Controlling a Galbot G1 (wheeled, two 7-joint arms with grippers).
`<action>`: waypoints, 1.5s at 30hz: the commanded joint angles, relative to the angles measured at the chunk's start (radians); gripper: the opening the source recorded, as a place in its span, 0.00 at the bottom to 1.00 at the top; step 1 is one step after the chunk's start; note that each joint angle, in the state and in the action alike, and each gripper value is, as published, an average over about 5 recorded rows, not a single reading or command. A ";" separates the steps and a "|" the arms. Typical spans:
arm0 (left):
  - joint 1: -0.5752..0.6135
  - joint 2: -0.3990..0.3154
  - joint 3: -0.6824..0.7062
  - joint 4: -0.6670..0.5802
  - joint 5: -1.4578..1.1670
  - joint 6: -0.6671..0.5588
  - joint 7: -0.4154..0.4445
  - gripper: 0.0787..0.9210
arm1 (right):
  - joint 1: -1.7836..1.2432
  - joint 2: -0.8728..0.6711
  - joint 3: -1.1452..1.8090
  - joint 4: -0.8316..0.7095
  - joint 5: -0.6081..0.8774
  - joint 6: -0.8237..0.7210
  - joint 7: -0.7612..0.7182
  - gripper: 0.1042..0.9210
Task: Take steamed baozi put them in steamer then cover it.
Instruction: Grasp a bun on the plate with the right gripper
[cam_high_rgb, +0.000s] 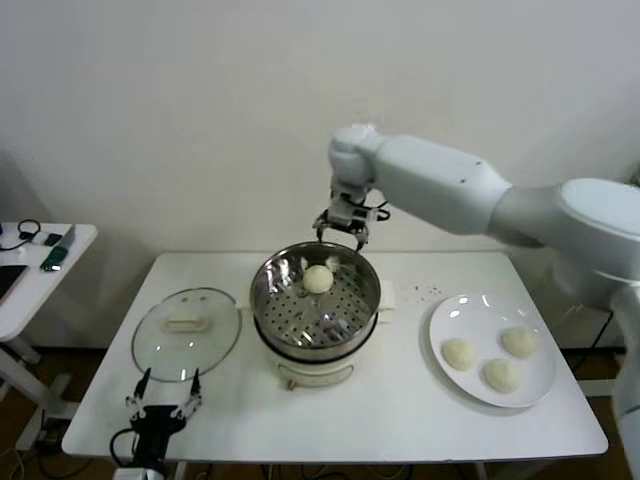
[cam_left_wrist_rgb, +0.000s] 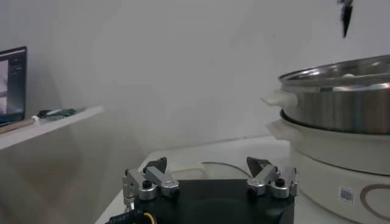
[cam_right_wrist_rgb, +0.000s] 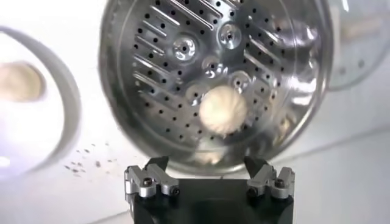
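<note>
The steel steamer (cam_high_rgb: 268, 300) stands mid-table on its cream-white base. One baozi (cam_high_rgb: 318, 279) lies on its perforated tray near the far rim; it also shows in the right wrist view (cam_right_wrist_rgb: 223, 109). Three more baozi (cam_high_rgb: 458, 353) (cam_high_rgb: 518, 341) (cam_high_rgb: 500, 375) lie on the white plate (cam_high_rgb: 445, 320) at the right. My right gripper (cam_high_rgb: 343, 232) is open and empty, hovering above the steamer's far rim; it also shows in the right wrist view (cam_right_wrist_rgb: 207, 165). My left gripper (cam_high_rgb: 164, 392) is open and empty, parked low at the table's front left, next to the lid.
The glass lid (cam_high_rgb: 187, 332) with a white handle lies flat on the table left of the steamer. A side table (cam_high_rgb: 30, 285) with small devices stands at far left. The steamer's wall (cam_left_wrist_rgb: 341, 109) rises ahead and to the right of the left gripper (cam_left_wrist_rgb: 210, 167).
</note>
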 joint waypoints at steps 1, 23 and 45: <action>-0.001 0.003 0.001 -0.002 -0.007 0.001 0.000 0.88 | 0.155 -0.354 -0.238 0.187 0.341 -0.294 0.083 0.88; 0.013 0.015 0.004 -0.004 -0.007 -0.001 -0.002 0.88 | -0.339 -0.613 -0.040 0.201 0.249 -0.526 0.135 0.88; 0.005 0.009 -0.005 0.023 -0.002 0.001 -0.003 0.88 | -0.547 -0.480 0.141 0.031 0.175 -0.496 0.125 0.88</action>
